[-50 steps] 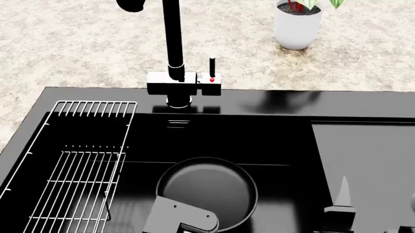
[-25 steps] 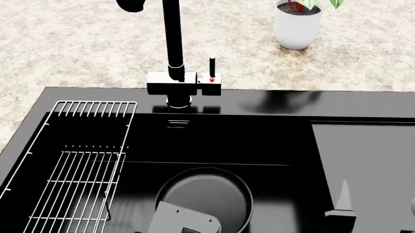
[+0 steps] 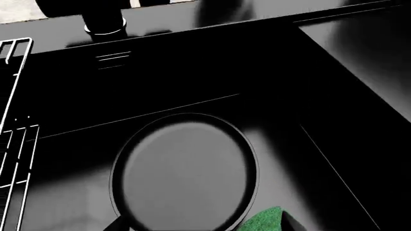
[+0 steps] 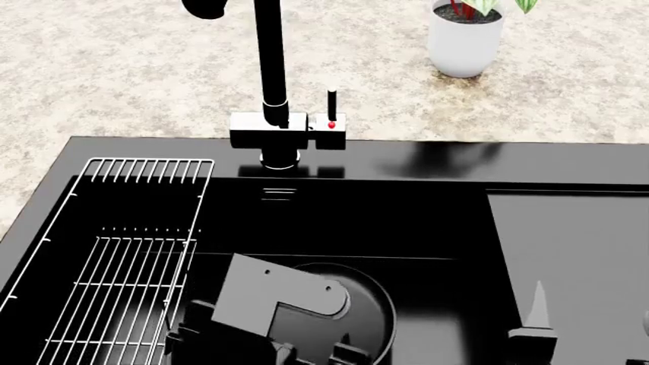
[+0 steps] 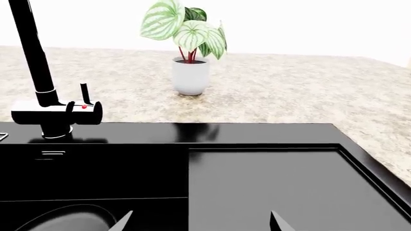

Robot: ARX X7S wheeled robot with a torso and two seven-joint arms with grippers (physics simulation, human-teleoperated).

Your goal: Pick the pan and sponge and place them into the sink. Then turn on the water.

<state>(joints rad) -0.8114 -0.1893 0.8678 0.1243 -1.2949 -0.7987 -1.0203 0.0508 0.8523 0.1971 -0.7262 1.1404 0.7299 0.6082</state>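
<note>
Left wrist view shows the left gripper (image 3: 266, 226) open just above the pan (image 3: 185, 172), which lies in the sink (image 3: 334, 110) basin. The right gripper (image 5: 199, 222) hovers spread over the draining ledge (image 5: 270, 183), faucet (image 4: 270, 84) beyond.

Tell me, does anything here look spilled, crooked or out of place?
Nothing stands out. The pan lies flat in the sink basin, a green sponge corner shows beside it, and no water runs from the faucet.

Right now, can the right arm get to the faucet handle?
Probably yes. The right gripper hangs open over the draining ledge, and nothing stands between it and the faucet handle; the left gripper is down over the pan.
</note>
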